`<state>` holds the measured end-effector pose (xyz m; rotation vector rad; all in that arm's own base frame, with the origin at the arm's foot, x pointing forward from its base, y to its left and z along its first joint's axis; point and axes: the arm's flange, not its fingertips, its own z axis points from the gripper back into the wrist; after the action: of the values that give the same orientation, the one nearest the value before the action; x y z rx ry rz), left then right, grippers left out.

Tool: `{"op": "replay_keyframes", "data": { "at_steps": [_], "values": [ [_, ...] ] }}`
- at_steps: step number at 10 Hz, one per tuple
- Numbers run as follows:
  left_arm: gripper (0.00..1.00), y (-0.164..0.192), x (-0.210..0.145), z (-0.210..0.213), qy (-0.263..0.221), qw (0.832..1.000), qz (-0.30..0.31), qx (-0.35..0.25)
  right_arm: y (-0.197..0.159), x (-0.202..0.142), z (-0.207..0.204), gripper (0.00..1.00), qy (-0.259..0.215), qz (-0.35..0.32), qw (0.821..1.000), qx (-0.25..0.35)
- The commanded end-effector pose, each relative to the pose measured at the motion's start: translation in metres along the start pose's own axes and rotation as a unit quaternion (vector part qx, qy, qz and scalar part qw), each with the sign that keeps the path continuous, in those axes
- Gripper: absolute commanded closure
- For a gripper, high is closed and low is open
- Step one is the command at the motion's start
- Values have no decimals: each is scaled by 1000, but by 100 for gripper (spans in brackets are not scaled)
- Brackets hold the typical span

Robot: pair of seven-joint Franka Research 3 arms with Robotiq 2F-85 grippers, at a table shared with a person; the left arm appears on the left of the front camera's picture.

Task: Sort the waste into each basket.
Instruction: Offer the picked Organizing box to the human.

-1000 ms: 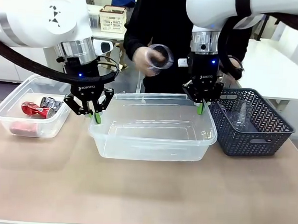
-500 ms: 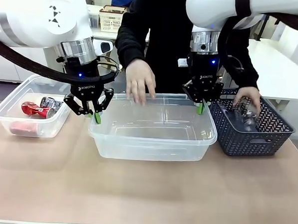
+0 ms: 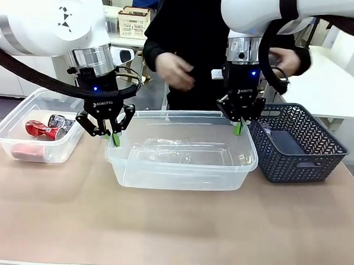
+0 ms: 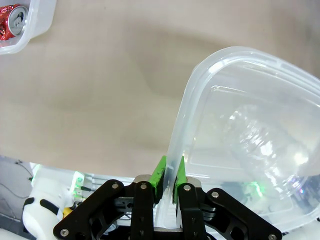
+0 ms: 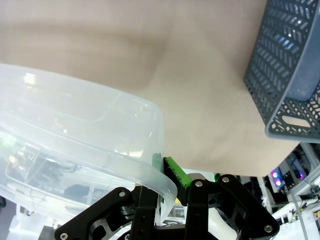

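Your work surface is a tan table [image 3: 172, 227]. The centre tub [image 3: 180, 179] holds one bottle [image 3: 176, 149]. The left gripper [image 3: 114, 139] pinches its left rim, and the right gripper [image 3: 239, 128] pinches its far right rim. The left tub [image 3: 3, 136] holds cans [image 3: 46, 127]. A basket [image 3: 309, 166] stands at the right. A person [image 3: 194, 26] and white tables [image 3: 340, 81] are at the far side.

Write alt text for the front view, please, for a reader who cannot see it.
The left gripper and right gripper are shut on opposite rims of a large clear tub with a plastic bottle inside. A smaller clear tub at left holds crushed red and silver cans; a dark lattice basket stands at right, a person behind.
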<state>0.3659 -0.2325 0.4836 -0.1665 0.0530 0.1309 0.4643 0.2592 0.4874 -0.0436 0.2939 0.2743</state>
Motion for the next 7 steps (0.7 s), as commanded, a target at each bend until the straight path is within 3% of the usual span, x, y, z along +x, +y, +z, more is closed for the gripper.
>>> {"op": "replay_keyframes", "data": {
  "at_steps": [1, 7],
  "values": [
    [92, -1, 2, 3, -3, 1000, 2, -9, 4, -4, 0, 95, -4, 6, 1000, -3],
    [92, -1, 2, 3, -3, 1000, 2, -9, 4, -4, 0, 95, -4, 6, 1000, -3]
  ]
}}
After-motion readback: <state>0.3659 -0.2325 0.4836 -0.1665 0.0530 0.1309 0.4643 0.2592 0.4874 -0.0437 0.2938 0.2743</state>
